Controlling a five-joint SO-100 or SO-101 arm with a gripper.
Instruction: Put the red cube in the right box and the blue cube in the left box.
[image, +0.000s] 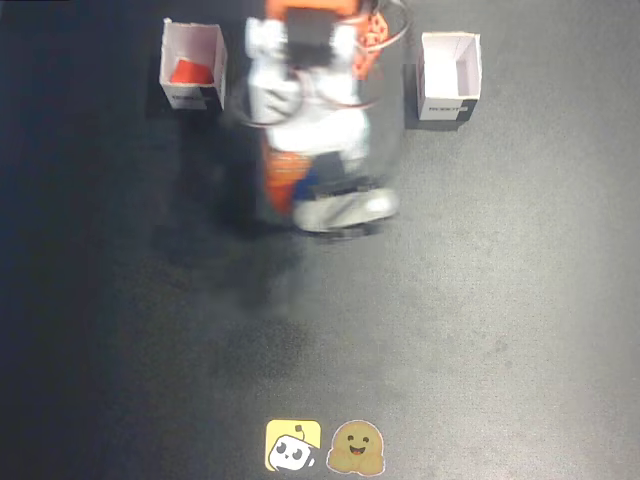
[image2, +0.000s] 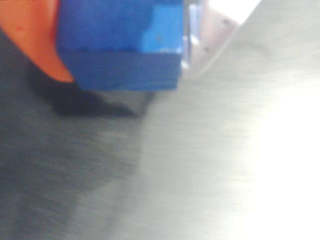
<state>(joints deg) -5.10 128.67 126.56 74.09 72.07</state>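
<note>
Red cube (image: 187, 72) sits inside the pinkish-walled box (image: 170, 60) at the upper left of the fixed view, so you can log that half as done, judging from how it lies. Blue cube (image2: 120, 45) fills the top of the wrist view, pressed between an orange finger (image2: 30, 40) on its left and a pale finger (image2: 212, 35) on its right; the gripper (image2: 122, 75) is clenched on it, and the shadow under the cube suggests it is off the table. In the fixed view the arm (image: 310, 110) is blurred, and only a sliver of blue shows near its lower end, between the two boxes and a little nearer the camera. What is left for you, as I read it: carry the blue cube to the whiter box (image: 450, 62) at the upper right of the fixed view and let go inside. That box looks empty and its opening is unobstructed. The dark table (image: 480, 300) is bare between the arm and that box, so the path is open. Mind the near wall of the box on approach; a low carry could clip it. Two stickers (image: 325, 446) at the bottom edge are well apart from the work.
</note>
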